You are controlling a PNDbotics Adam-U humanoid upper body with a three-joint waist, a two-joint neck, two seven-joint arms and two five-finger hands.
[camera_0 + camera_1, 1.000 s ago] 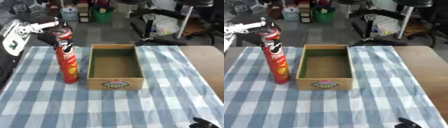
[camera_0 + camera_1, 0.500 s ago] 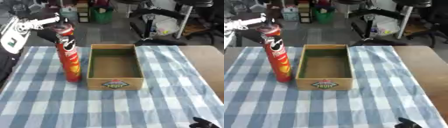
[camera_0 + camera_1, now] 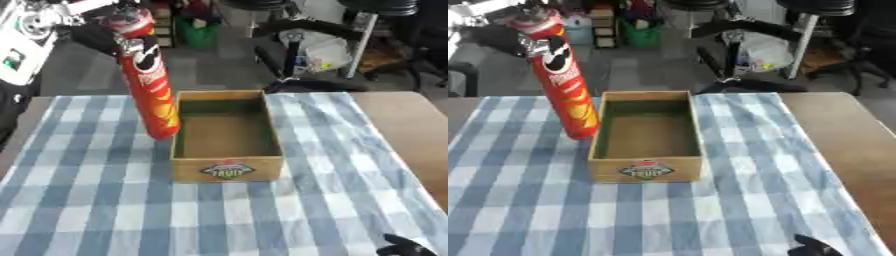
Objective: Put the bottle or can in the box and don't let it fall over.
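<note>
Left hand (image 3: 103, 36) curled round top of tall red can (image 3: 150, 87) — can tilted, base well above bench (image 3: 79, 210), beside box (image 3: 227, 167) wall below hand. Risk, I judged: base clipping rim, can toppling inside.

Brown wooden desk (image 3: 402, 120) under blue-white checked cloth (image 3: 96, 200); grey floor (image 3: 210, 65) behind, black chair bases (image 3: 737, 30), green bin (image 3: 197, 31) at far edge.

Red can (image 3: 150, 85), blue-checked cloth (image 3: 87, 200)
</note>
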